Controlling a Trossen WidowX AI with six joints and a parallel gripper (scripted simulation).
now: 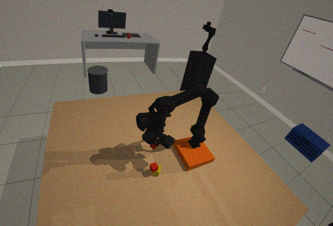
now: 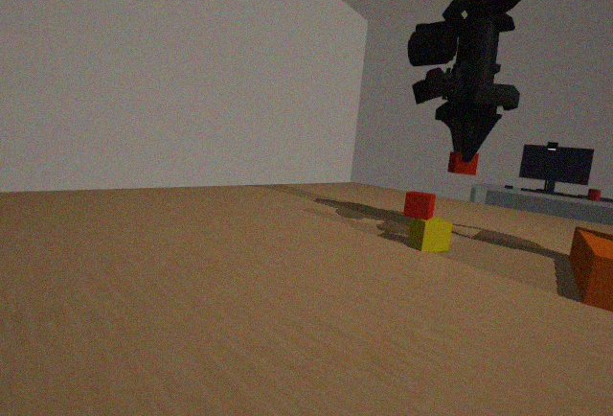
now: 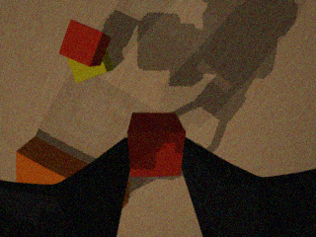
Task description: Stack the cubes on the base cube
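Observation:
The yellow base cube (image 1: pixel 157 173) (image 2: pixel 429 235) (image 3: pixel 88 70) stands on the wooden table. One red cube (image 1: pixel 153 166) (image 2: pixel 419 204) (image 3: pixel 81 43) sits level on top of it, shifted over one corner, with part of the yellow top bare. My gripper (image 2: pixel 465 157) (image 3: pixel 155 143) is shut on the other red cube (image 1: pixel 153 146) (image 2: pixel 459 166) (image 3: pixel 157 153). It holds that cube in the air, higher than the stack and off to one side of it, on the arm's side. In the top view the fingertips are mostly hidden by the gripper body.
An orange block (image 1: pixel 194 156) (image 2: pixel 598 272) (image 3: pixel 37 170) lies under the arm's base, beside the stack. The arm's shadow falls on the table (image 1: pixel 88 191) around the stack. A desk (image 1: pixel 119 45) with a monitor and a bin (image 1: pixel 98 81) stand beyond the table.

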